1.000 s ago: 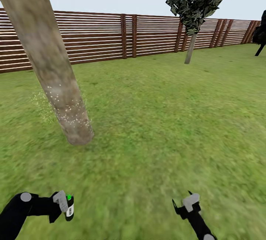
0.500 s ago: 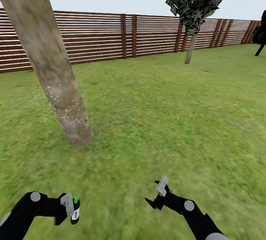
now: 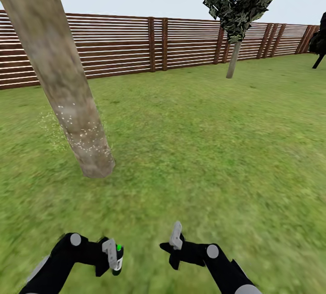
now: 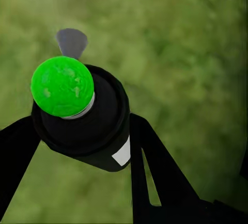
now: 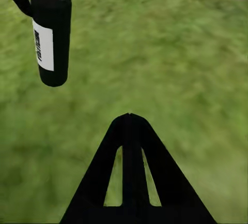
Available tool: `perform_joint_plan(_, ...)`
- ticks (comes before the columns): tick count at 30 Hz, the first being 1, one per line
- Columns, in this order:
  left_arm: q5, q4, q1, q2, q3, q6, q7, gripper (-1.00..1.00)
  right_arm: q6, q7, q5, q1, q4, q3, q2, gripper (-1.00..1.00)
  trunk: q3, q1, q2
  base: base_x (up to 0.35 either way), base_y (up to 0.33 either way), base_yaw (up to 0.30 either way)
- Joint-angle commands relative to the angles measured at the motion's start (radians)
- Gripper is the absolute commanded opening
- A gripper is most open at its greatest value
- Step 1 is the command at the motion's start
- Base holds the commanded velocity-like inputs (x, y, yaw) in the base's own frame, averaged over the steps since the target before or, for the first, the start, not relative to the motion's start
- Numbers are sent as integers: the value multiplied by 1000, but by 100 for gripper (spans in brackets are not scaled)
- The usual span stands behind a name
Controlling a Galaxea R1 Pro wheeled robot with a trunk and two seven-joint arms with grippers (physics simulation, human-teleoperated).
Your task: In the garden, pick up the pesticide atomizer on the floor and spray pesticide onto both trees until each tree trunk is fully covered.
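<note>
My left gripper (image 3: 113,258) is shut on the pesticide atomizer (image 3: 118,263), a small dark bottle with a green dot on top and a white label, held low over the grass. In the left wrist view the atomizer (image 4: 88,128) sits between the two black fingers. My right gripper (image 3: 170,246) hangs just right of it, fingers together and holding nothing; from its wrist the atomizer (image 5: 50,38) shows beside the shut gripper (image 5: 129,116). A thick grey-brown tree trunk (image 3: 63,77) leans ahead on the left, with white pesticide specks (image 3: 83,135) on its lower part.
A brown slatted fence (image 3: 158,43) closes the lawn at the back. A small leafy tree with a thin pale stem (image 3: 233,61) stands in front of it at the right, and a dark shape (image 3: 319,40) sits at the far right edge. Open grass (image 3: 203,140) lies ahead.
Both arms have swung inward. The left gripper carried the atomizer to the right, and the right gripper moved left until it is close beside the atomizer. The view itself is unchanged.
</note>
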State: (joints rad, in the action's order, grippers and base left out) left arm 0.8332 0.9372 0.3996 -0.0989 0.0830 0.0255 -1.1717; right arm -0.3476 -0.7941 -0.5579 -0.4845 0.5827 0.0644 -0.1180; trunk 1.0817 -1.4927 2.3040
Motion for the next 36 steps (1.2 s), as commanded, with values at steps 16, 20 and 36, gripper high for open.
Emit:
perform_joint_plan(16,66,1,1,120,0,-3,41,-100,1,-51,1,0,46,2,-45,-100,0,0,0,0,0,0)
perform_joint_plan(20,66,2,1,150,0,-4,42,-100,1,-51,1,0,46,2,-45,-100,0,0,0,0,0,0)
perform_joint_plan(36,57,-28,-1,167,-43,-4,121,-100,1,-51,1,0,47,2,-45,-100,0,0,0,0,0,0)
